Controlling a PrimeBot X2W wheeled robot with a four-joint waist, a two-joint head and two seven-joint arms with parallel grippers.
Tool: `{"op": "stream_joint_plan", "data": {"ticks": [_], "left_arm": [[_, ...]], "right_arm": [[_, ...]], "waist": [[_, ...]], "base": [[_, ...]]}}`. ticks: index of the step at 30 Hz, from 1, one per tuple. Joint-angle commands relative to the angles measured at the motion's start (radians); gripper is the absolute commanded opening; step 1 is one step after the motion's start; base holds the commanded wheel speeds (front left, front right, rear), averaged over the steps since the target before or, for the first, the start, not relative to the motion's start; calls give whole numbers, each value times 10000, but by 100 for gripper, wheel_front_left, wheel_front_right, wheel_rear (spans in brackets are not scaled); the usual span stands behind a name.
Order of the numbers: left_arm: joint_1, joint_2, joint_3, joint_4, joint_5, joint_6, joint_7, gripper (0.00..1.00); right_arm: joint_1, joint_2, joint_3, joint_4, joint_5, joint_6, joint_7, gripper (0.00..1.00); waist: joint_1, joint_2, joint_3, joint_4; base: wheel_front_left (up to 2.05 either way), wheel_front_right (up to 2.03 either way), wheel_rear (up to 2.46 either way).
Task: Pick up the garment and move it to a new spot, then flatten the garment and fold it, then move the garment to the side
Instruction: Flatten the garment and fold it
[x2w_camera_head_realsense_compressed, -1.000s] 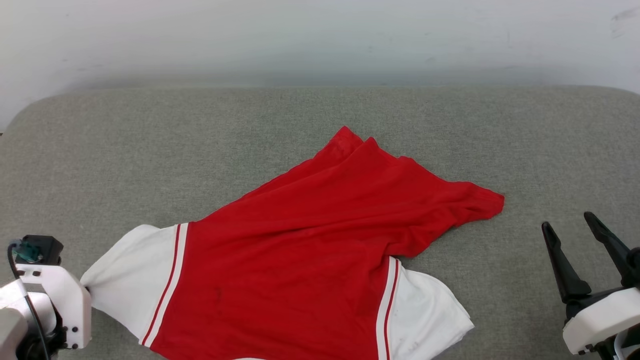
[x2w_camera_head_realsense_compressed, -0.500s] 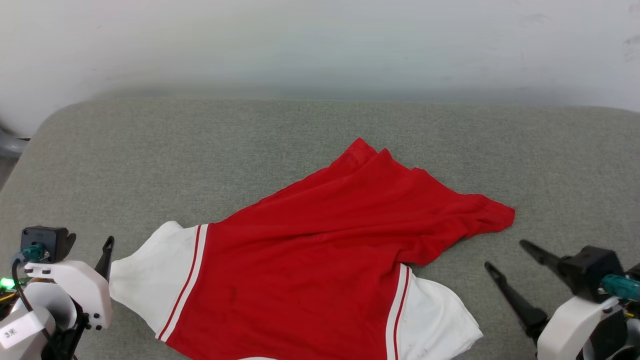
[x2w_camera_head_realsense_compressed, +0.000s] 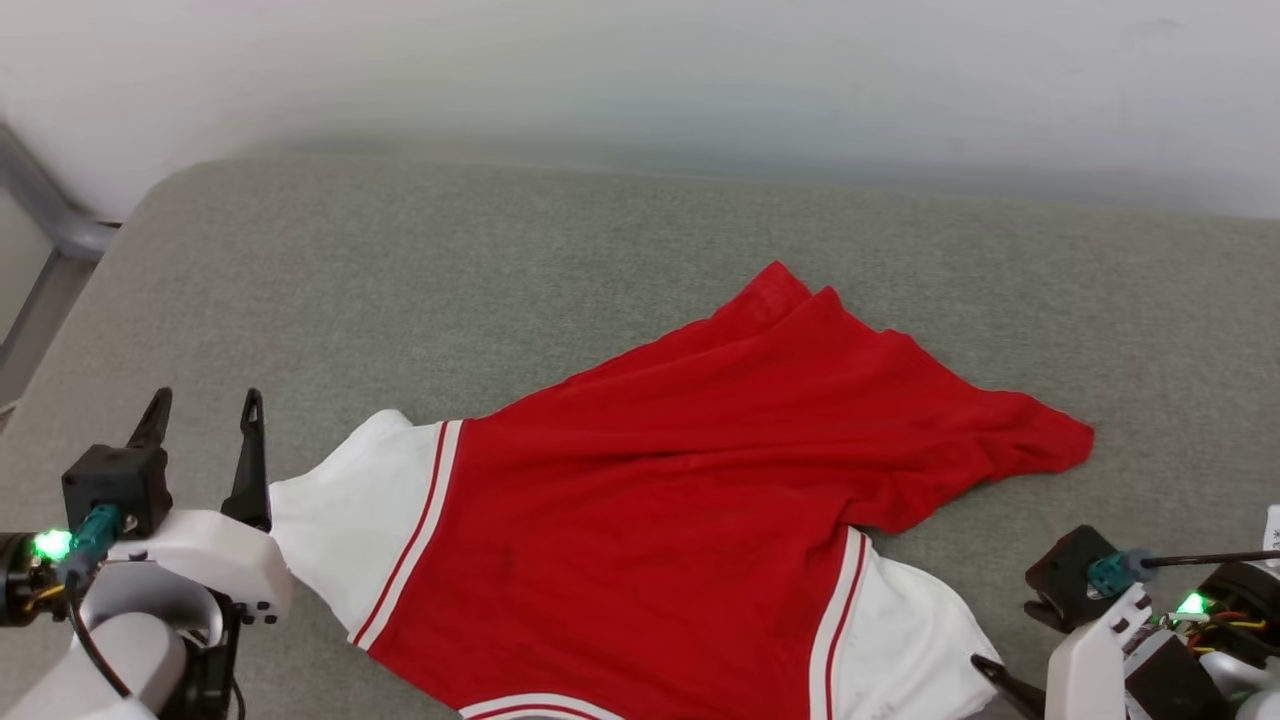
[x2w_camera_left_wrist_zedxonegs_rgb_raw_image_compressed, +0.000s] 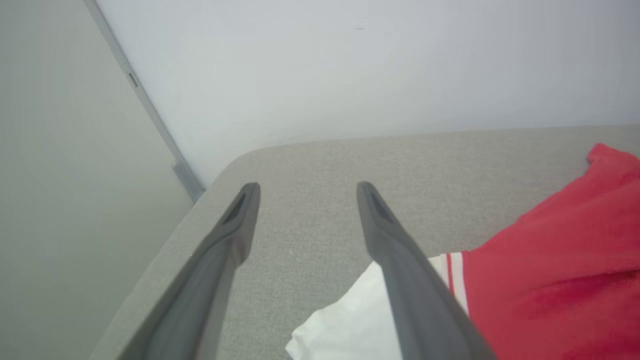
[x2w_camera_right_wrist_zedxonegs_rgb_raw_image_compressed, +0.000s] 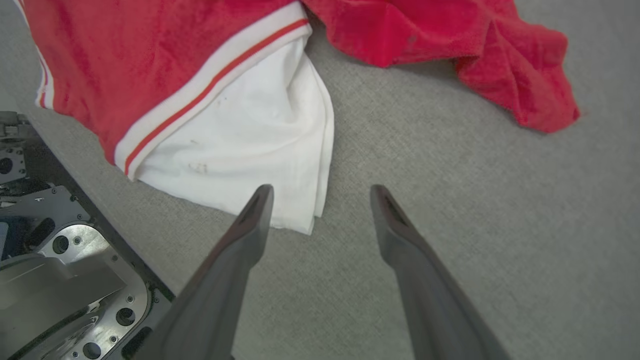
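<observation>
The garment is spread, rumpled, on the grey cloth-covered surface, with a plain red side turned up and its near edge cut off by the bottom of the head view. A white sleeve with red-and-white trim is laid out at the garment's left, and a second white sleeve at its right. The red hem is bunched into folds at the far side and drawn to a corner at the far right.

The left end effector is held just beside the garment's left sleeve, its two dark fingers spread apart with nothing between them. In the left wrist view one finger is seen across the sleeve's edge; the cloth is not touched.

The right end effector is held by the garment's right sleeve, its fingers likewise parted and empty, with bare surface seen between the tips.

A pale wall is seen beyond the garment.
</observation>
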Motion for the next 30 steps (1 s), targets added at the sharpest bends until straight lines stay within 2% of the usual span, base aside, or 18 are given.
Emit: {"op": "stream_joint_plan", "data": {"ticks": [1, 5, 6, 11, 12, 13, 17, 18, 19, 20, 24, 30], "left_arm": [[460, -250, 457, -427, 469, 292, -62, 100], [1324, -982, 1602, -1313, 1633, 648, -65, 100], [1324, -982, 1602, -1313, 1633, 648, -65, 100], [2397, -2037, 2866, -1958, 3002, 759, -56, 100], [2592, -2256, 3076, -2039, 3256, 746, -56, 100], [2932, -2704, 3417, -2145, 3620, 578, -57, 100], [3309, -3393, 4049, -2147, 4198, 157, -57, 100], [3354, -3556, 4195, -2145, 4321, 53, -57, 100], [3427, -3694, 4332, -2138, 4458, -52, -57, 100], [3502, -3825, 4469, -2132, 4567, -158, -57, 100], [3678, -4205, 4917, -2053, 5001, -575, -58, 100], [3813, -4504, 5434, -1908, 5485, -1157, -58, 100]], "right_arm": [[-298, -23, 249, 313, 160, -14, -13, 100], [-661, -178, 900, 1057, 275, -14, -64, 100], [-661, -178, 900, 1057, 275, -14, -64, 100], [-933, -148, 1719, 1933, 550, -14, -293, 100], [-916, -93, 1873, 2152, 649, -14, -336, 100], [-945, -5, 2195, 2552, 643, -11, -510, 100], [-929, 297, 2829, 3371, 706, -9, -968, 100], [-909, 377, 3014, 3538, 744, 3, -1075, 69], [-872, 489, 3144, 3683, 887, 8, -1215, 16], [-882, 601, 3169, 3768, 992, 12, -1415, 0], [-1238, 509, 2675, 3921, 1084, -12, -2188, 0], [-1094, 190, 1070, 3952, 1057, -17, -2937, 0]], "waist": [[0, 0, 160, 231], [0, 0, 300, 520], [0, 0, 300, 520], [0, 0, 420, 770], [0, 0, 437, 798], [0, 0, 474, 845], [0, 0, 488, 882], [0, 0, 482, 889], [0, 0, 468, 883], [0, 0, 455, 865], [0, 0, 346, 713], [0, 0, 131, 418]], "base": [[0, 0, 0], [0, 0, 0], [0, 0, 0], [0, 0, 0], [0, 0, 0], [0, 0, 0], [0, 0, 0], [0, 0, 0], [0, 0, 0], [0, 0, 0], [0, 0, 0], [0, 0, 0]]}}
